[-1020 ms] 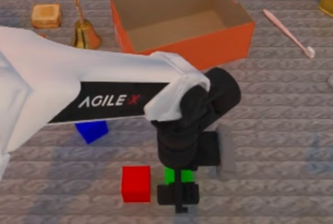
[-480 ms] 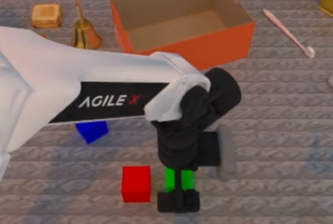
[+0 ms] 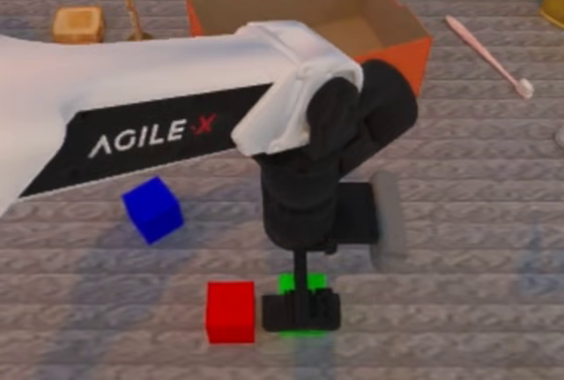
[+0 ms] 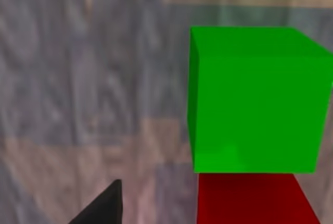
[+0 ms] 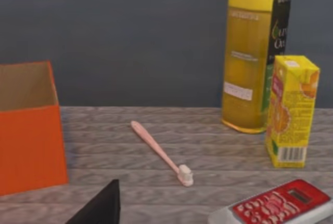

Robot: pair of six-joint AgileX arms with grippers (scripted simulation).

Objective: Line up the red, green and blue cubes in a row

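Green cube point(image 3: 292, 284) is sitting on the table point(image 3: 476, 221) right under the left gripper point(image 3: 300, 311), and the gripper's black fingers point(image 3: 284, 312) are standing apart on either side of it, not squeezing it. Only bits of green are peeking out around the fingers in the top view. In the left wrist view the green cube point(image 4: 255, 99) is filling much of the picture with the red cube point(image 4: 255, 199) next to it. The red cube point(image 3: 231, 311) is sitting just beside the gripper, on its left. The blue cube point(image 3: 152, 209) is lying farther off, up and to the left of the gripper, turned a little. An orange cardboard box point(image 3: 401, 63) is standing open behind the arm. A pink toothbrush point(image 3: 489, 55) is lying far off to the gripper's upper right. The right gripper is not showing in the top view; its wrist view is looking at the toothbrush point(image 5: 162, 153), a yellow bottle point(image 5: 255, 52), a juice carton point(image 5: 289, 110) and a red calculator point(image 5: 273, 204).
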